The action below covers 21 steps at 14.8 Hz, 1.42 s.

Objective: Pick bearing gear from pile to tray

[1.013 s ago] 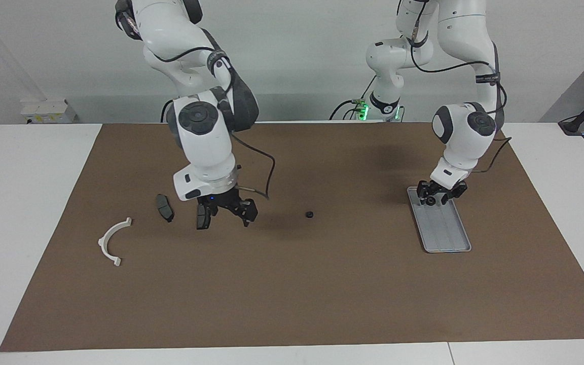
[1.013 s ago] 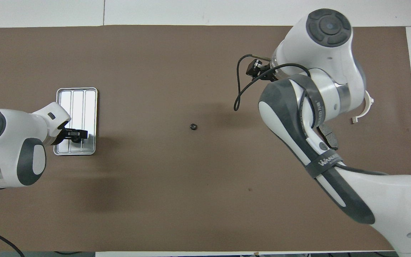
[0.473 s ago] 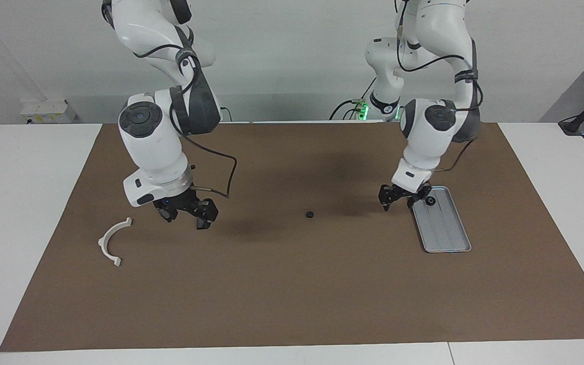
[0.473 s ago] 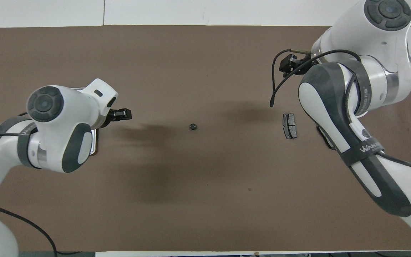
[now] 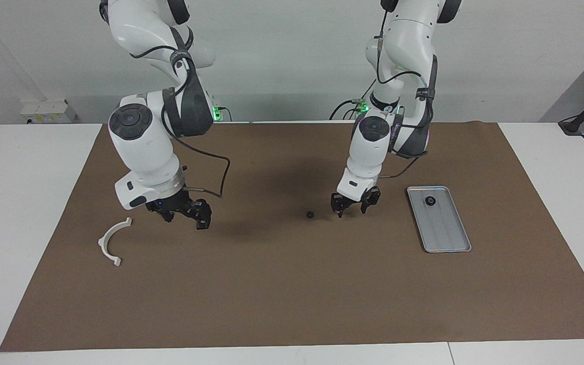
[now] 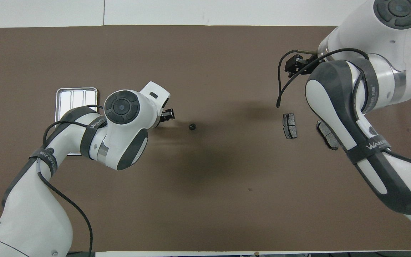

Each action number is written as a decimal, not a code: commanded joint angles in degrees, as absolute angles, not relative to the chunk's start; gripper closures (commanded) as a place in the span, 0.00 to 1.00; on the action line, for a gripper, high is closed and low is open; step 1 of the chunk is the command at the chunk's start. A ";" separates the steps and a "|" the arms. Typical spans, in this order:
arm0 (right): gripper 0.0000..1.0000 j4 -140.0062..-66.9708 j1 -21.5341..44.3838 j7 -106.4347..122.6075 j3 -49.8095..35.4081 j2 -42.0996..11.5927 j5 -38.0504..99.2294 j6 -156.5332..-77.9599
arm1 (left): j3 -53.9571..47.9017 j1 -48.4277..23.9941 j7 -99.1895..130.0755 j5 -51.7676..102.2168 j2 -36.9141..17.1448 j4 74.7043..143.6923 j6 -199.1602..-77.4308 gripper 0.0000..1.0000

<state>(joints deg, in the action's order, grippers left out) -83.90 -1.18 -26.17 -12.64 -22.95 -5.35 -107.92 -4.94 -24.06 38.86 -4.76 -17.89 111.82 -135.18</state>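
Clock bearings are read off the facing view, twelve o'clock pointing toward the robots.

- A loose gear [image 5: 310, 214] is lying on the brown mat [image 5: 292, 294] near the middle of the table. It is tiny, black and round, and its teeth are too small to make out.
- A second gear [image 5: 430, 201] of the same look is sitting inside the tray [image 5: 444, 247], at the tray's twelve o'clock end.
- The tray is lying at three o'clock from the loose gear, well apart from it. It is shallow, silver-grey and rectangular, with rounded corners, a raised rim and a ribbed floor.
- The left pincer [image 5: 355, 203] is hanging low over the mat at three o'clock from the loose gear, between gear and tray and just beside the gear. Its fingers are standing apart, gripping nothing and touching neither gear. I cannot tell whether the tips are meeting the mat.
- The right pincer [image 5: 185, 214] is hovering over the mat at nine o'clock from the loose gear, well apart from it, with its fingers spread wide and empty.
- A white curved bracket [image 5: 112, 241] is lying at eight o'clock from the right pincer.
- From overhead, two dark brake pads [image 6: 290, 125] are lying side by side on the mat, partly under the right arm.
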 commanded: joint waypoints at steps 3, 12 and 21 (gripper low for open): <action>0.00 -86.31 -3.43 -21.91 -13.36 -20.39 -4.31 -107.49 | -3.87 -29.18 46.22 -6.33 -22.85 104.94 -132.19 0.23; 0.00 -95.00 -4.39 0.44 -9.58 -7.23 -3.61 -106.18 | -4.13 -32.25 50.54 -6.42 -23.03 105.73 -132.89 0.25; 0.00 -96.86 -4.84 -0.09 -8.88 3.59 0.88 -91.95 | -4.04 -34.19 52.21 -6.15 -25.13 105.21 -135.09 0.27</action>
<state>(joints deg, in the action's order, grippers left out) -94.34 -4.18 -1.31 -8.63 0.30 -0.59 -93.15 -4.93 -32.72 50.41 -4.99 -23.46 106.73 -134.47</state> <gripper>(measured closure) 0.000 0.300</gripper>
